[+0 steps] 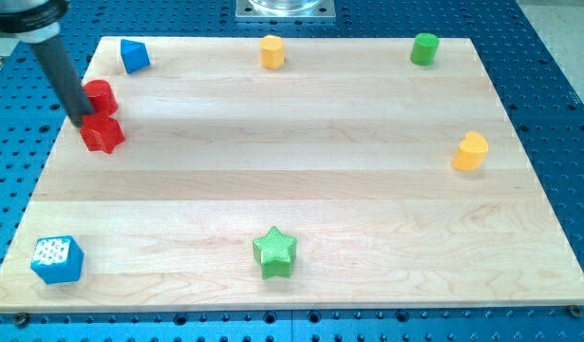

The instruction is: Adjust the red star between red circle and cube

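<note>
The red star (103,134) lies near the view's left edge of the wooden board, just below the red circle (102,96), nearly touching it. The blue cube (57,259) sits at the view's bottom left corner, far below the star. My rod comes down from the top left, and my tip (81,120) rests at the star's upper left edge, beside the red circle's lower left side.
A blue block (134,55) sits at the top left, a yellow block (273,51) at top centre, a green cylinder (424,47) at top right, a yellow block (470,151) at the right, and a green star (274,252) at bottom centre.
</note>
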Robot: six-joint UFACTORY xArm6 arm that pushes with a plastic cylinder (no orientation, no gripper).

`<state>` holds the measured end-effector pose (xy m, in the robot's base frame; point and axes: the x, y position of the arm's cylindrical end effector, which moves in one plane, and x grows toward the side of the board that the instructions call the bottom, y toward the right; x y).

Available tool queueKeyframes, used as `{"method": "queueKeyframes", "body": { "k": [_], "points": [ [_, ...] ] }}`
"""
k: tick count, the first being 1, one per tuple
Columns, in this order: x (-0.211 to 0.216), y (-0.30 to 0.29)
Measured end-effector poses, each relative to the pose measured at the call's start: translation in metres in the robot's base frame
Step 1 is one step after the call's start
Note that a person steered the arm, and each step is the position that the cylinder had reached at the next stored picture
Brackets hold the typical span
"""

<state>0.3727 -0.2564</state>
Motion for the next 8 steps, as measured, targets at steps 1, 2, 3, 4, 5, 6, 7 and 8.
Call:
{"method": "queueKeyframes", "body": {
  "k": [1, 2, 3, 4, 5, 6, 7, 8],
  "points": [
    [0.026, 0.010],
    [0.083, 0.011],
    [0.034, 0.024],
    [0.042, 0.087],
    [0.112, 0.091],
    [0.111, 0.059],
    [0.118, 0.040],
    [0.130, 0.059]
  ]
}}
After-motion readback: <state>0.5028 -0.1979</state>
